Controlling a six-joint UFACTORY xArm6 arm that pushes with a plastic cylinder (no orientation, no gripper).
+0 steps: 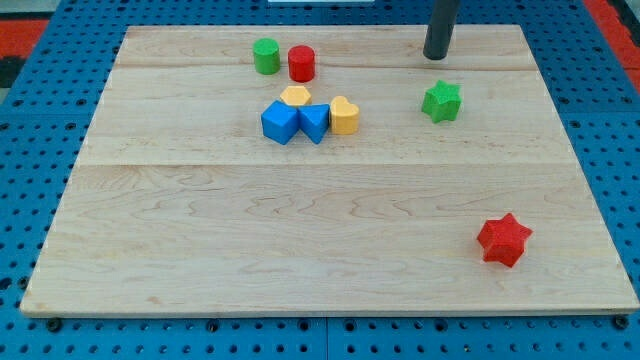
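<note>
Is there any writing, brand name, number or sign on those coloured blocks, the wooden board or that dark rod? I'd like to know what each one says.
None: no text can be read anywhere in the camera view.
The pale wooden board shows only grain.
The green star block, red star block and blue cube have plain faces.
The dark rod is unmarked down to my tip, which stands apart from the green star block, toward the view's top.

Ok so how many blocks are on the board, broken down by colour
Green: 2, a cylinder and a star
Red: 2, a cylinder and a star
Blue: 2
Yellow: 2
Total: 8
My tip is nearest the green star.
</note>
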